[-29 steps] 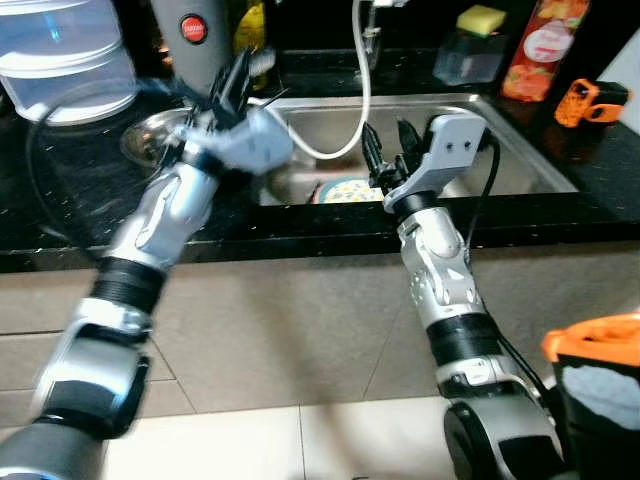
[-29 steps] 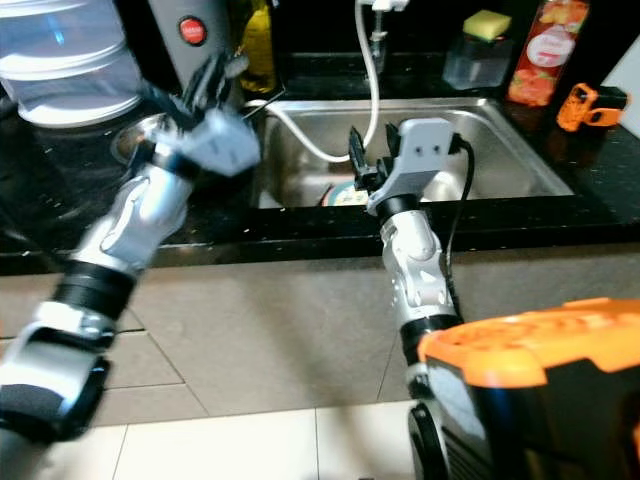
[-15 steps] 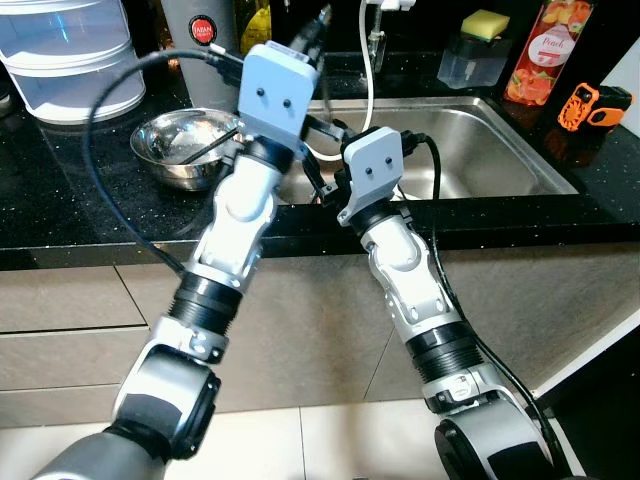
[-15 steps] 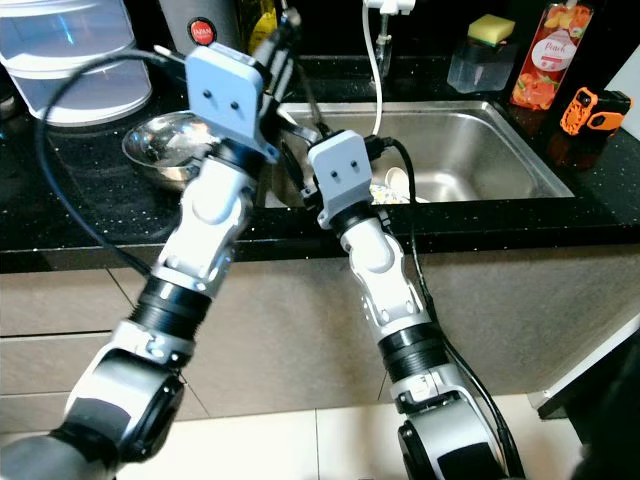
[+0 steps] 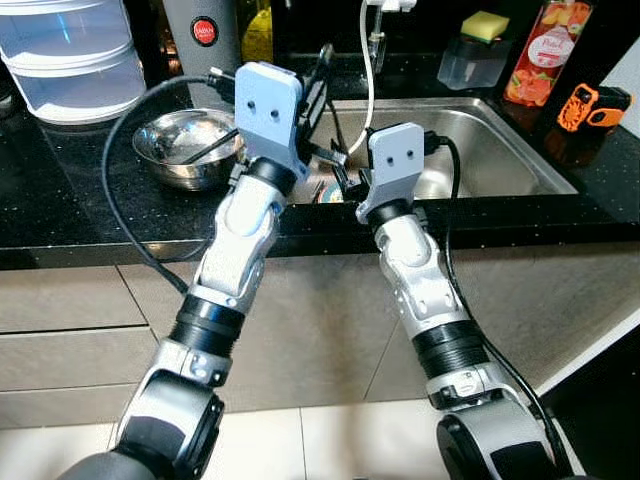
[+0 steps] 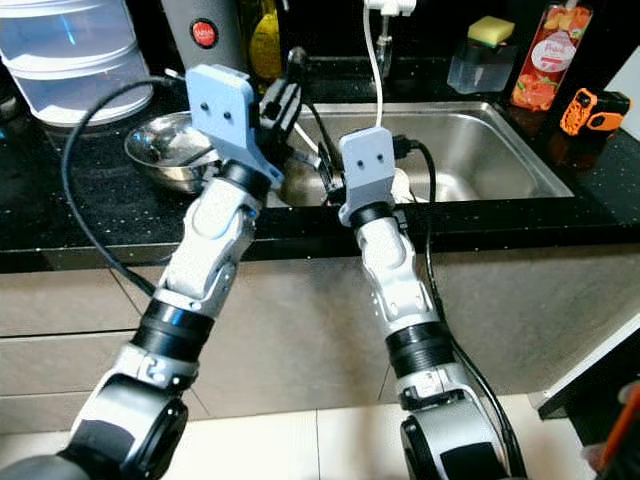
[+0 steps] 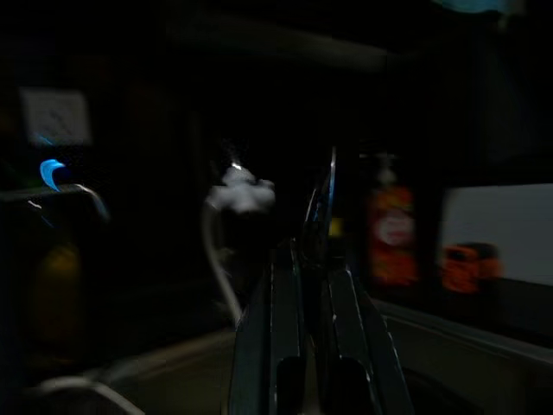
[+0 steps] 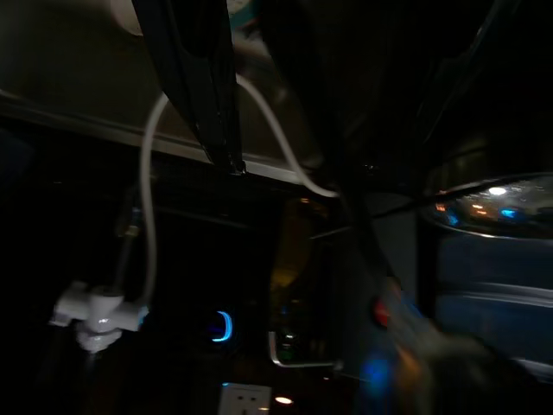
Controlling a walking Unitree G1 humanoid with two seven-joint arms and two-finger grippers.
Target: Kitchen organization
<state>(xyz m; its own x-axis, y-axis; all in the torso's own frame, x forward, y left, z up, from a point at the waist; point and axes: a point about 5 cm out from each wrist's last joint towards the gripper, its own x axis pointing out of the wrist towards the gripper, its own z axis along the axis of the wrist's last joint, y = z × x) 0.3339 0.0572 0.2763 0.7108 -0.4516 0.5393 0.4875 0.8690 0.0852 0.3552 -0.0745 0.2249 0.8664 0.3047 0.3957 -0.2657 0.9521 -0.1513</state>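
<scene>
Black speckled countertop (image 5: 70, 200), silver stainless sink (image 5: 490, 150), shiny steel bowl (image 5: 185, 150). White hose (image 5: 366, 70); yellow sponge (image 5: 480, 22) on a clear grey container (image 5: 465, 60); red-orange bottle (image 5: 535, 60); orange-and-black tool (image 5: 595, 105); translucent bluish tub (image 5: 70, 55); beige cabinet fronts (image 5: 60, 300).

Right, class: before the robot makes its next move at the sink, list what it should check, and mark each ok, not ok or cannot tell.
1. Left tool raised above the sink's near-left corner: ok.
2. Left fingers shut on a thin shiny utensil, seen in the left wrist view: ok, though what utensil it is cannot be told.
3. Right tool at the sink's front edge, fingers apart: ok.
4. White hose hangs close to both tools: not ok, snag risk.
5. Steel bowl on the counter apart from both arms: ok.
6. Contents of the sink, hidden by the arms: cannot tell.
</scene>
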